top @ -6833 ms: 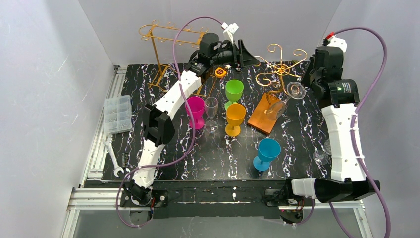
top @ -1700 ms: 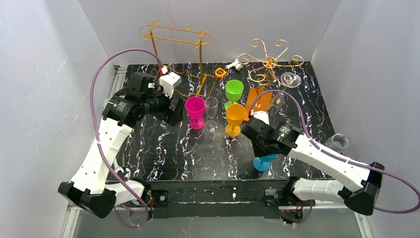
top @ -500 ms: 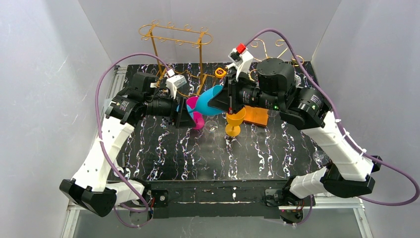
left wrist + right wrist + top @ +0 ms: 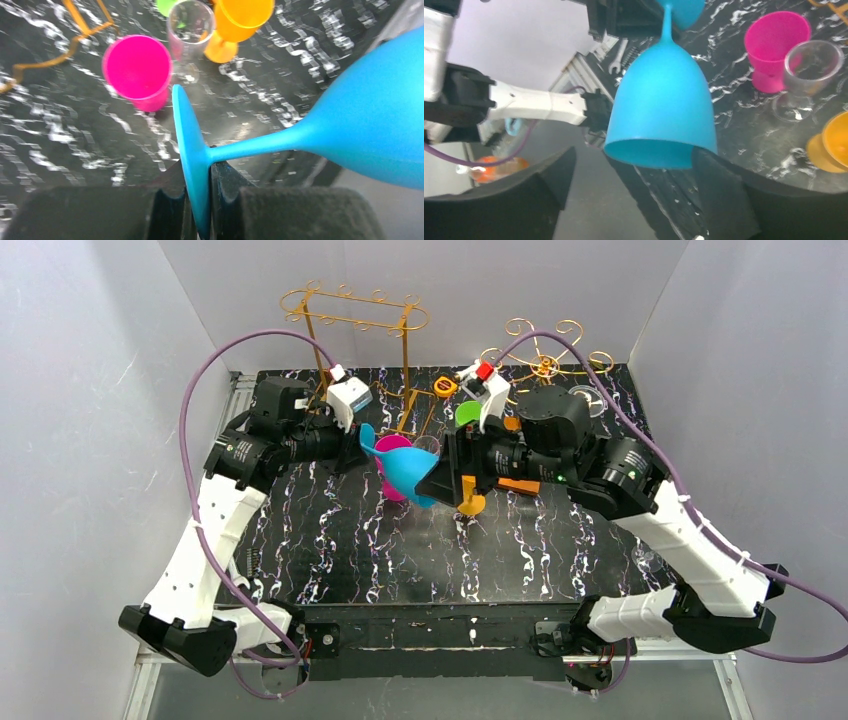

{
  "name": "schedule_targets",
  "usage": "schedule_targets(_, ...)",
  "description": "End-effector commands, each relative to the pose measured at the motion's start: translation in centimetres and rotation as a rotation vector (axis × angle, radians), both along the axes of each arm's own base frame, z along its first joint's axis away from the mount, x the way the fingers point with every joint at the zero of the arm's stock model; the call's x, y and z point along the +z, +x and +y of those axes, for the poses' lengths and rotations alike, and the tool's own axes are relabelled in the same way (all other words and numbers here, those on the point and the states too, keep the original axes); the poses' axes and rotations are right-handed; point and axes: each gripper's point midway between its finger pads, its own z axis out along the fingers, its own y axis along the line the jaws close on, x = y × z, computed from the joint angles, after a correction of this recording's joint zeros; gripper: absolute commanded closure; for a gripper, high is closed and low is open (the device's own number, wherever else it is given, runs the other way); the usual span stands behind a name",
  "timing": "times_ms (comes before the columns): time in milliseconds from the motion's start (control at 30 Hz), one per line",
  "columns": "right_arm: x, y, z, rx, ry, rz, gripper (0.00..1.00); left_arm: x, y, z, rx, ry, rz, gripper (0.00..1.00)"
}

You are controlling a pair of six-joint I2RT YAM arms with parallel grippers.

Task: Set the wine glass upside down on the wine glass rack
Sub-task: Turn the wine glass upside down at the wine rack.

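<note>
the left end effector (image 4: pixel 198 200) is clamping the foot of the blue wine glass (image 4: pixel 405 468), holding it tilted in the air over the middle of the worktop (image 4: pixel 560 560). the right end effector (image 4: pixel 634 180) is standing wide on either side of its bowl.

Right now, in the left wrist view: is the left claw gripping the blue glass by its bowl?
No, the left claw pinches the flat foot of the blue glass, not its bowl.
</note>
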Motion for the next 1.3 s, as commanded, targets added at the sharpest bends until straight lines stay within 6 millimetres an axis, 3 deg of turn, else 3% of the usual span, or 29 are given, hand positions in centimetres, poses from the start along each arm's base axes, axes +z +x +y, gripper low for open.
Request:
schedule_targets(0,0.7,-0.4,-3.0,-0.062,-0.005,-0.021,0.02,1.9,2.5,2.5,-0.081,0.205,-0.35,1.0)
schedule_targets(100,0.3,-0.5,-3.7,-0.075,-0.024,-0.02,0.02,3.1,3.6,3.1,-0.134,0.284,-0.519,1.0)
schedule_targets(200,0.4,-0.1,-2.9,-0.074,-0.008,-0.026,0.02,5.6,3.7,2.7,-0.18,0.282,-0.696,1.0)
schedule_targets(467,2.3,-0.1,3.9,0.116,0.224,-0.046,0.02,10.3,1.6,1.4,-0.328,0.272,-1.002,1.0)
schedule_targets(733,1.0,-0.2,7.4,0.17,0.288,0.004,0.02,10.9,1.2,1.7,-0.35,0.311,-1.086,0.97)
schedule_targets(867,-0.6,-1.6,8.7,0.21,0.297,0.028,0.02,11.2,1.0,1.5,-0.369,0.313,-1.108,0.97)
schedule_targets(1033,-2.1,-2.5,9.2,0.215,0.278,0.031,0.02,11.8,1.1,1.4,-0.372,0.317,-1.126,0.98)
schedule_targets(1267,-2.8,-1.2,8.9,0.142,0.273,-0.003,0.02,12.4,0.8,1.2,-0.368,0.29,-1.126,0.98)
